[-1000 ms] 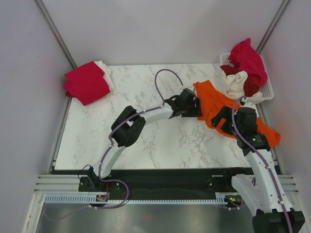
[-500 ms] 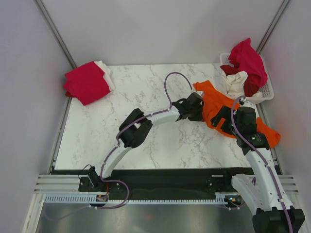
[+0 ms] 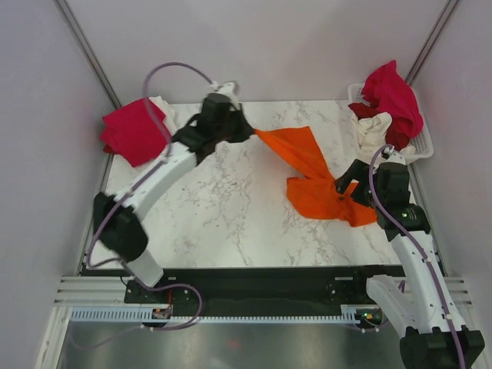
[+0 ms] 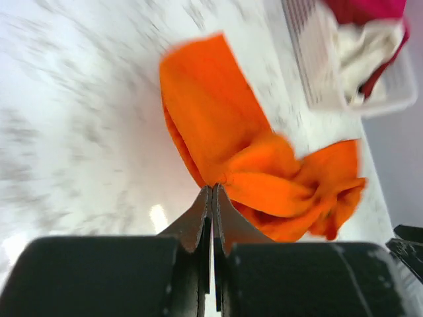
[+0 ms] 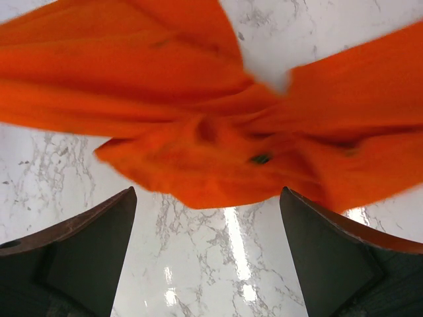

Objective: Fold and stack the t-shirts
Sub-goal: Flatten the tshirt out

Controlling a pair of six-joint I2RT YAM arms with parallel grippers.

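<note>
Across the far right half of the table (image 3: 231, 215), a glossy white slab veined in grey like marble, the orange t-shirt (image 3: 311, 181) lies pulled into a long slanting band. It runs from a tight point at far centre to a bunched, rumpled mass nearer the right edge. Its cloth is plain, soft and matte, creased into loose folds. The left gripper (image 3: 246, 131) pinches that far point. In the blurred left wrist view its dark fingers (image 4: 192, 224) are pressed together, with a sliver of orange cloth caught between the tips. The right gripper (image 3: 344, 187) sits at the near right end of the shirt, over the bunched part. In the right wrist view its two dark, smooth fingers (image 5: 79, 238) stand wide apart, the orange folds lying just ahead of the tips and not clamped. A small dark green mark (image 5: 261, 158) shows on the cloth there, too small to read.

At the far left corner a folded crimson-pink t-shirt (image 3: 134, 132), roughly square, rests on a white t-shirt (image 3: 164, 108) whose edge peeks out on its far right side. At the far right corner a white slotted plastic basket (image 3: 423, 146) holds a crumpled crimson t-shirt (image 3: 393, 92) heaped on top. A cream t-shirt (image 3: 374, 131) lies inside its left rim, with a dark red t-shirt (image 3: 400, 138) beside it.
</note>
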